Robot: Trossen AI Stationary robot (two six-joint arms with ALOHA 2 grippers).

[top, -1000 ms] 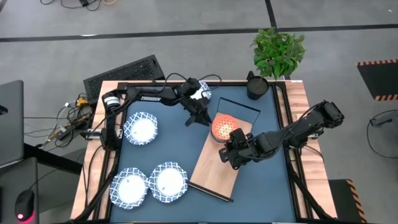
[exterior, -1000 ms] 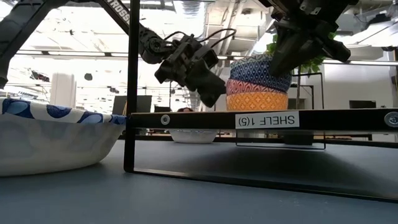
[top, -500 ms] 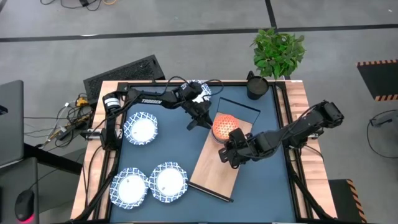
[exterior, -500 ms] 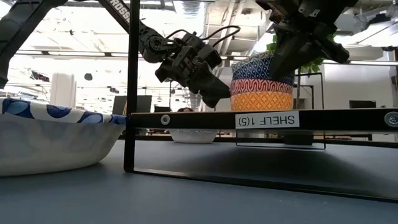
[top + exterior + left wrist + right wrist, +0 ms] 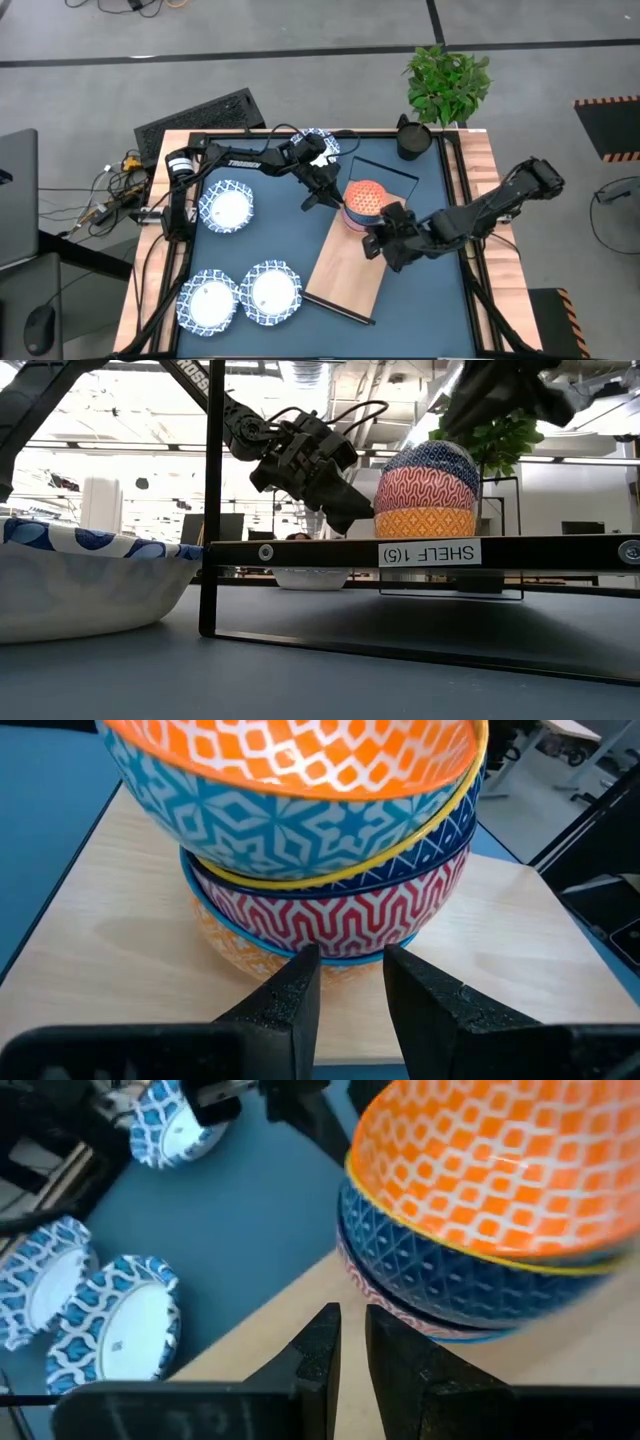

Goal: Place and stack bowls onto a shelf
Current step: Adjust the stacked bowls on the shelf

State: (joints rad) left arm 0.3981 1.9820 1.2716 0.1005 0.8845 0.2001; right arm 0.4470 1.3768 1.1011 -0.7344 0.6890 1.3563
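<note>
The left gripper [image 5: 345, 982] sits low at the edge of the shelf [image 5: 120, 930], its two fingers [image 5: 290, 995] set narrowly apart with nothing between them. Just ahead of their tips stands a stack of small bowls [image 5: 320, 830] on the light wood: an orange-patterned one at the bottom, then red, then blue, with an orange inside showing on top. The right gripper [image 5: 345, 1342] hovers on the other side of the same stack, above the board, fingers also narrowly apart and empty, tips near the stack but clear of it. Beyond the right fingers, on the blue table [image 5: 290, 235], lie wide white bowls with blue rims [image 5: 226, 208]. A dark pot [image 5: 411, 138] and a plant [image 5: 447, 82] sit farthest off.
</note>
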